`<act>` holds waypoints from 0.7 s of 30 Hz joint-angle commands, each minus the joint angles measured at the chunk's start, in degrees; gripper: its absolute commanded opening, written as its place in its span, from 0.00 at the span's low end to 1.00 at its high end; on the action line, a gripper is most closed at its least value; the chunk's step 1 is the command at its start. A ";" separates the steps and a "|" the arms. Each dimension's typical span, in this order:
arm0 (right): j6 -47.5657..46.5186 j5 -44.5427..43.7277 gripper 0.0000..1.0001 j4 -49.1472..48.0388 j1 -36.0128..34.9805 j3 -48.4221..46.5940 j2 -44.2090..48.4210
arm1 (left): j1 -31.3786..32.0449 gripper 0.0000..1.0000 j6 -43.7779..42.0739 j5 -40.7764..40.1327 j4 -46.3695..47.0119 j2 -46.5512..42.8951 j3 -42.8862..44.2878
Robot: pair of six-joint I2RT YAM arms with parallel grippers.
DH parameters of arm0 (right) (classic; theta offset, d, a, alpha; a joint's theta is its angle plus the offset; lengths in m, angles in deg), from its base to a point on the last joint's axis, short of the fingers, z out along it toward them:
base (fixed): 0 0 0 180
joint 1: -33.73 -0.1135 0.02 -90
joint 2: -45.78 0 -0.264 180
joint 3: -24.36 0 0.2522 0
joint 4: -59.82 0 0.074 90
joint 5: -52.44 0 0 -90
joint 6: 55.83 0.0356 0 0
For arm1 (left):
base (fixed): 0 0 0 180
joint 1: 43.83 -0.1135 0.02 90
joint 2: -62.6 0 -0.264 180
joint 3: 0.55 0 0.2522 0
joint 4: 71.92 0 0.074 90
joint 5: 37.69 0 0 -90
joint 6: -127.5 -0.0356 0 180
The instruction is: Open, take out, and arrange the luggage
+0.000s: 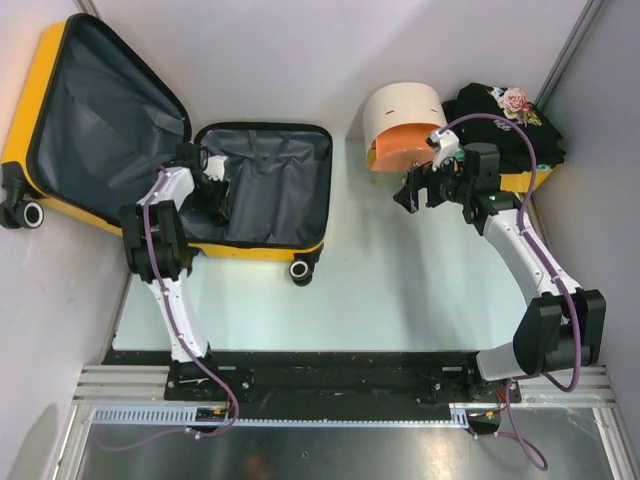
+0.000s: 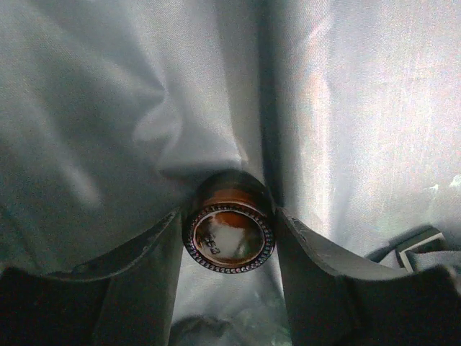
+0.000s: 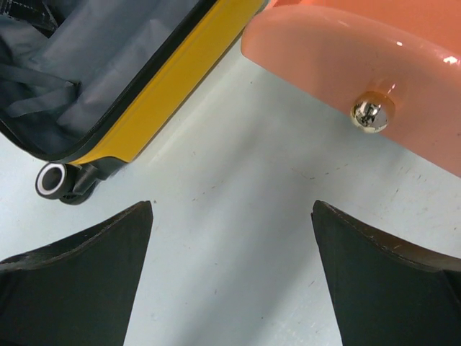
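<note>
Nearest the overhead lens: mounting rail (image 1: 330, 400) along the near edge of the worktop (image 1: 380, 290), carrying both arm bases.

Item 1, luggage (image 1: 255, 250). I log it as unzipped and lying fully open at the far-left corner. The yellow hard shell is edged in black zipper trim and both halves are lined in dark grey fabric, creased. The lid half leans out over the left edge. The base half lies flat along the far edge, with small black-and-white wheels (image 1: 302, 270) at its near corner. On the right wrist feed I see its yellow wall (image 3: 173, 79) and one wheel (image 3: 52, 179).

Item 2, cabinet (image 1: 405, 125). It is cream with an orange drawer front (image 3: 360, 58) and a gold knob (image 3: 371, 114), and stands at the far edge, right of centre.

Item 3, dark clothing pile (image 1: 505, 135) with a pink flower patch, at the far-right corner just beside the cabinet.

Item 4, right gripper (image 1: 410, 195) (image 3: 230, 209). Its fingers are spread wide with nothing between them, above bare worktop between the luggage and the drawer.

Item 5, left gripper (image 1: 213, 192) (image 2: 229, 216). It sits inside the base half, fingers pressed to either side of a brown jar (image 2: 229, 234).

Item 6, brown jar. It is small and round with a ribbed rim, seen end-on against the lining.
</note>
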 commanded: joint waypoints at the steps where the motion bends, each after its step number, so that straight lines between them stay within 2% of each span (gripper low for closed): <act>1: -1.22 0.33 0.97 -4.86 -0.82 -0.18 1.62 | 0.28 0.56 0.85 1.20 -0.08 0.57 1.85; 5: -1.13 0.06 0.97 -6.36 -0.83 -0.18 1.45 | 0.20 0.53 0.15 0.84 -0.08 -0.13 0.44; 10: -2.44 -0.11 0.97 -8.20 -1.88 -0.18 1.27 | 0.20 0.31 1.80 2.94 0.01 -2.59 1.22; 14: -7.01 -0.38 0.99 -11.19 -3.72 -0.18 1.10 | 0.28 0.22 5.67 16.18 -0.60 -9.60 4.56; 16: -9.81 -0.03 1.00 -14.96 -4.86 -0.18 0.40 | 0.28 0.18 9.26 29.09 -0.69 -11.72 6.05; 17: -10.44 0.15 1.00 -17.50 -5.04 -0.09 0.04 | 0.37 0.18 10.94 33.67 -0.69 -12.43 6.58; 18: -11.14 0.76 1.00 -22.23 -5.39 0.08 -0.31 | 0.63 0.17 14.18 42.42 -0.61 -13.48 7.20; 20: -12.11 1.38 1.00 -28.22 -6.27 0.43 -1.62 | 2.30 0.15 16.40 48.63 -0.60 -13.93 8.78; 21: -12.12 2.42 1.00 -34.60 -6.71 0.78 -2.24 | 3.09 0.14 18.58 51.35 -0.60 -14.45 9.31</act>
